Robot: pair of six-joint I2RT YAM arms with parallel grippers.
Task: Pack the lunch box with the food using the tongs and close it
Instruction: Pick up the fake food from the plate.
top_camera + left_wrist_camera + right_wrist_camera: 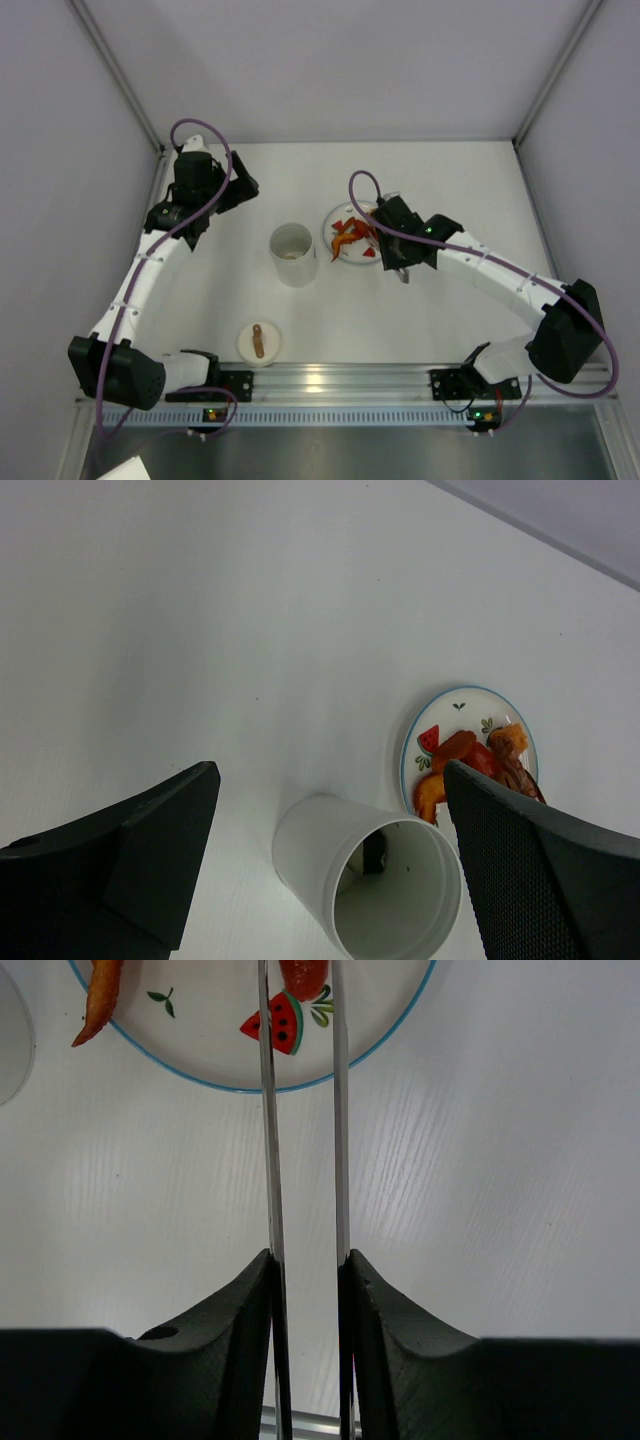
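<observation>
Tongs (270, 1160) clamped between the fingers of the right gripper (307, 1260), arms reaching over the plate (200, 1060) toward a red food piece (305, 975); tips cut off at the wrist view's upper edge. Lunch box (293, 252) upright, open, at the middle of the tabletop (450, 190), just beside the plate on its left-edge side. Lid (258, 341) near the front edge. Left gripper (328, 780) spread wide near the far left corner. Something dark inside the lunch box, hard to make out.

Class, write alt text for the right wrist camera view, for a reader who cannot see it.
The right tool clamps slim metal tongs, whose arms reach up over a white table to a blue-rimmed plate. A red food piece sits between the arms at the top edge; an orange strip lies left of it.
</observation>
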